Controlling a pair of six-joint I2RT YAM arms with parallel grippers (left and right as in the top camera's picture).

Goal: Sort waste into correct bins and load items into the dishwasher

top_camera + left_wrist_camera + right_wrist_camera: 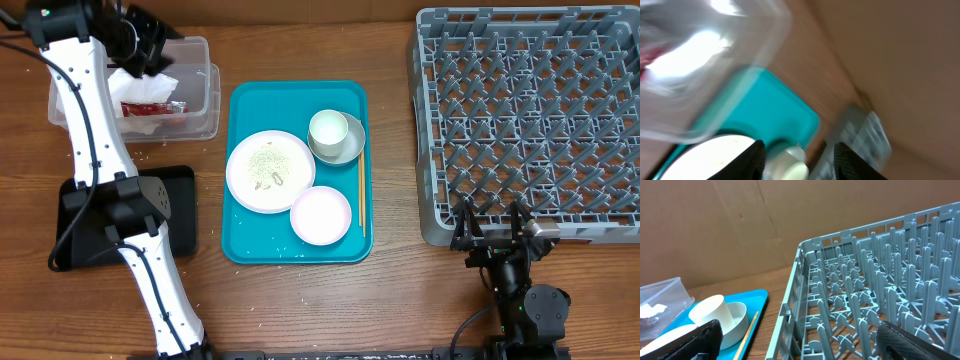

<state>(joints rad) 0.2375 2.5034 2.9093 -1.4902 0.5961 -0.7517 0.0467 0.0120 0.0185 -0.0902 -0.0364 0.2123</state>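
Observation:
My left gripper hangs over the clear tub, its jaws apart and nothing between them; the left wrist view is blurred. In the tub lie the crumpled napkin and the red wrapper. The teal tray carries the large plate with rice scraps, the small dish, the grey bowl with the white cup in it, and the chopsticks. My right gripper stands open at the dish rack's front edge, empty.
The black tray lies at the front left, partly under my left arm. Loose rice grains dot the table near the tub and the teal tray. A brown board wall stands behind the table.

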